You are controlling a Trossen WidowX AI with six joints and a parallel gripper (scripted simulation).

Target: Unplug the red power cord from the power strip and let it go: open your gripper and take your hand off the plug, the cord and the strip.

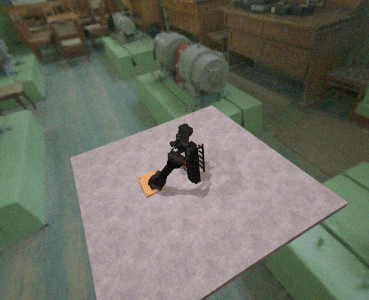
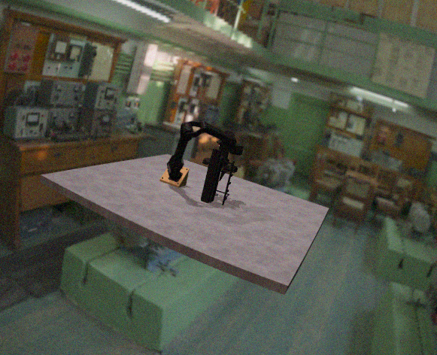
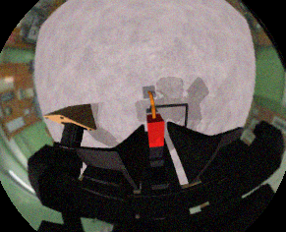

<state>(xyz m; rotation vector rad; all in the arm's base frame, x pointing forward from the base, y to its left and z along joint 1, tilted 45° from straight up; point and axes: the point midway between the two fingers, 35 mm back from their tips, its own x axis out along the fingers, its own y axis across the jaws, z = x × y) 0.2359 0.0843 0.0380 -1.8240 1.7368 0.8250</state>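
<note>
In the wrist view, the black two-fingered hand is partly open, nothing gripped, poised just above the small red plug block. The plug sits at the side of the tall black upright power strip, mid-table. Beyond, at twelve o'clock, stretches the mottled grey table.

The power strip stands upright on the table, beside the arm's base.
</note>
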